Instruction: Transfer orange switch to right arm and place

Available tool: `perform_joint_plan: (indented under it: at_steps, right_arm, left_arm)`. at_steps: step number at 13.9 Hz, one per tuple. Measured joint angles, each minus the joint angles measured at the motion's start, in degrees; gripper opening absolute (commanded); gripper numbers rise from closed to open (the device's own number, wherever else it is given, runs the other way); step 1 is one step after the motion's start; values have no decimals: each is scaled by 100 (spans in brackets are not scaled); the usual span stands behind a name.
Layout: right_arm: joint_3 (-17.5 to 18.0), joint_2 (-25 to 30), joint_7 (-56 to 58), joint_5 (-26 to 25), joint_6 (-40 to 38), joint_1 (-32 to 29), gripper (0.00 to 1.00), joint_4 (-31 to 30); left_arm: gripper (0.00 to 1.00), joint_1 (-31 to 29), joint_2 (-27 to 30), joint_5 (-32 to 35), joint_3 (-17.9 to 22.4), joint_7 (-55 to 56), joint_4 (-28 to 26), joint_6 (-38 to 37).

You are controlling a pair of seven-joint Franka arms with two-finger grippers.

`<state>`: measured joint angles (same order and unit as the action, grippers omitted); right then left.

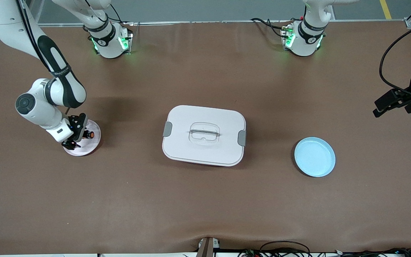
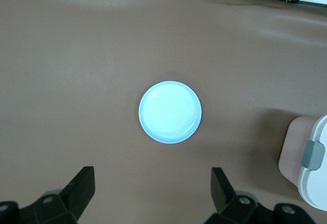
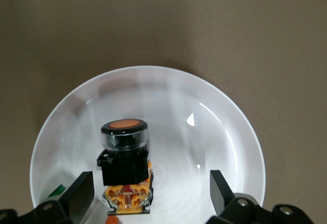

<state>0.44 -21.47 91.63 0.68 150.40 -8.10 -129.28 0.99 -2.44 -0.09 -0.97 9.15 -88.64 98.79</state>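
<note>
Orange and black, the orange switch point(image 3: 124, 170) lies on a glossy white plate point(image 1: 93, 142) at the right arm's end of the table, its round cap pointing roughly toward twelve o'clock in the right wrist view. The right gripper point(image 1: 76, 132) hangs low over that plate with its fingers spread wide, the switch sitting between them and slightly toward one finger; nothing is held.

Judged from this, the step in hand is leaving the switch on the plate, already let go, and it falls to the right arm rather than the left. The next move calls for a short descent and a closing on the squarish black middle of the body (the domed clear collar under the cap looks slippery and would likely roll out).

The left gripper point(image 1: 392, 101) waits over the left arm's end of the table, also spread wide and empty. Below it, at about eight o'clock from it in the front view, lies a pale blue plate point(image 1: 314, 157), smooth and shallow. Between the two plates sits a matte white lidded box point(image 1: 204, 135) with rounded corners, grey side clips and a clear recessed handle. The brown table point(image 1: 205, 200) covering looks soft and leathery.
</note>
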Motion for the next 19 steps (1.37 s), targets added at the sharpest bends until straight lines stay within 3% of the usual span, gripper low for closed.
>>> perform_joint_plan:
  at_steps: [7,12,19]
  right_arm:
    - [-7,4,-251,16,-2137,-3,100,1252]
    - [1,11,-2018,8,-3704,-2,100,2174]
    - [37,44,-3828,-39,-5535,101,100,3613]
  left_arm:
    - [100,143,152,0,191,0,-49,-401]
    - [100,146,810,0,190,-10,-721,-198]
    - [100,198,658,0,115,-12,-591,-79]
